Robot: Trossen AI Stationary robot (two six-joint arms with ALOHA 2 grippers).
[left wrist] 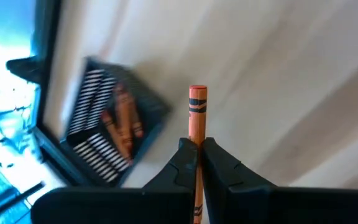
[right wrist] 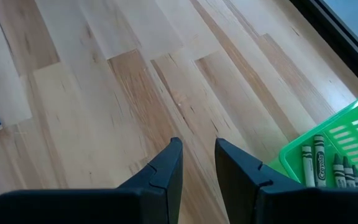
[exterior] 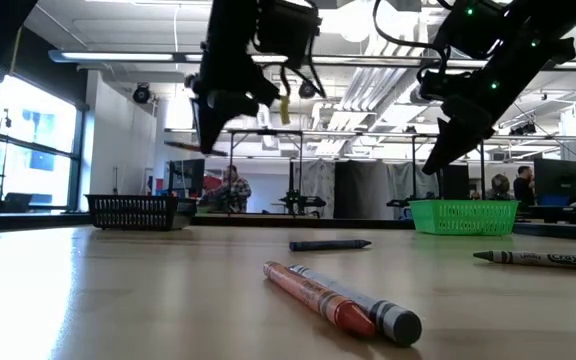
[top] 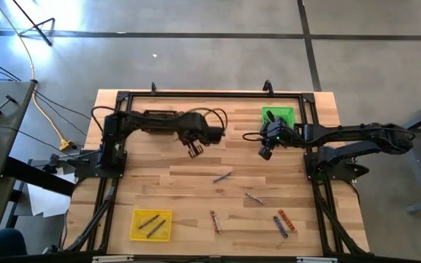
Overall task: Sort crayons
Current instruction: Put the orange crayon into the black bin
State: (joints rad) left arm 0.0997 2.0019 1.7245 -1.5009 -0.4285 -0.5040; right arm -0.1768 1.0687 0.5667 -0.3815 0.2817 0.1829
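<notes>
My left gripper (top: 194, 150) hangs above the table's far middle, shut on an orange crayon (left wrist: 197, 112). Below and beyond it stands a black basket (left wrist: 114, 127) with orange crayons inside, resting on the table's far left (top: 159, 115). My right gripper (right wrist: 197, 144) hovers open with nothing between its fingers, next to the green basket (right wrist: 337, 155), which holds green crayons. Loose crayons lie on the wood: a blue-purple one (top: 222, 176), a grey one (top: 253, 197), an orange-red one (top: 214, 220) and a blue and orange pair (top: 283, 223). My left gripper pinches the orange crayon's shaft (left wrist: 197, 135) between its two fingers. The crayon lies across the fingers, and its flat end (left wrist: 197, 92) sticks out to the side. The fingers slant steeply down from above, and the crayon is lifted clear of the table.
A yellow tray (top: 151, 225) with grey crayons sits at the near left. A black frame (top: 210, 93) runs round the table's edges. Bare wood lies between the two arms and in front of the black basket.
</notes>
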